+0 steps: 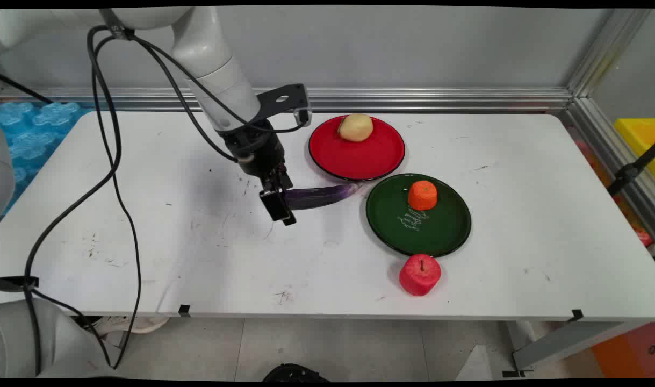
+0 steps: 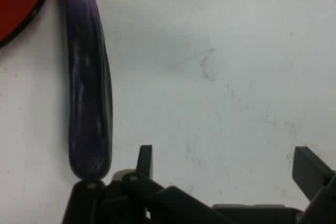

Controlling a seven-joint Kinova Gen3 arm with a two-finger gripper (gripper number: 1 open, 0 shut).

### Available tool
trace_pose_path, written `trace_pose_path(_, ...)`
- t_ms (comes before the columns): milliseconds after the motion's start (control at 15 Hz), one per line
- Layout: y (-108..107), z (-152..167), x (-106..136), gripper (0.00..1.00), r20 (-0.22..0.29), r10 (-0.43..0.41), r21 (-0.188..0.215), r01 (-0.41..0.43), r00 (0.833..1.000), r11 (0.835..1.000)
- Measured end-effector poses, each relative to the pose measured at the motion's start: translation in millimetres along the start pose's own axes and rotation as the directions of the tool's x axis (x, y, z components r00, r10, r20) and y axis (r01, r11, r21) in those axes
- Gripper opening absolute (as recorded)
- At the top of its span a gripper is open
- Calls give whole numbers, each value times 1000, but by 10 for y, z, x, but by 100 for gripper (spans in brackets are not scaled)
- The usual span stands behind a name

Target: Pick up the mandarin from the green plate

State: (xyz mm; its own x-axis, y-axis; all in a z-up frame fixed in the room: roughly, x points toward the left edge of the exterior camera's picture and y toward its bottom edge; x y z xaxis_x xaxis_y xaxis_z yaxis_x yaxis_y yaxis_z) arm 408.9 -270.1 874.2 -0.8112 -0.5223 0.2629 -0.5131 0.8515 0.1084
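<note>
I see my end effector low at centre frame, fingers spread apart and holding nothing. The purple eggplant lies just right of it on the tabletop, its far tip beside the red plate.

Lab: alu-framed robot table

Claw low over table w/ eggplant just to its right, two plates further right — far plate w/ potato, near plate w/ orange — apple in front of near plate.
</note>
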Motion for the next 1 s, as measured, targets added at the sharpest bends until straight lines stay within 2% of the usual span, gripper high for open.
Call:
trace_pose_path(467,-29,54,276,100,-46,1,5,0,999,1000)
trace_pose_path(1000,-91,193,774,100,-142,-1,25,5,990,1000)
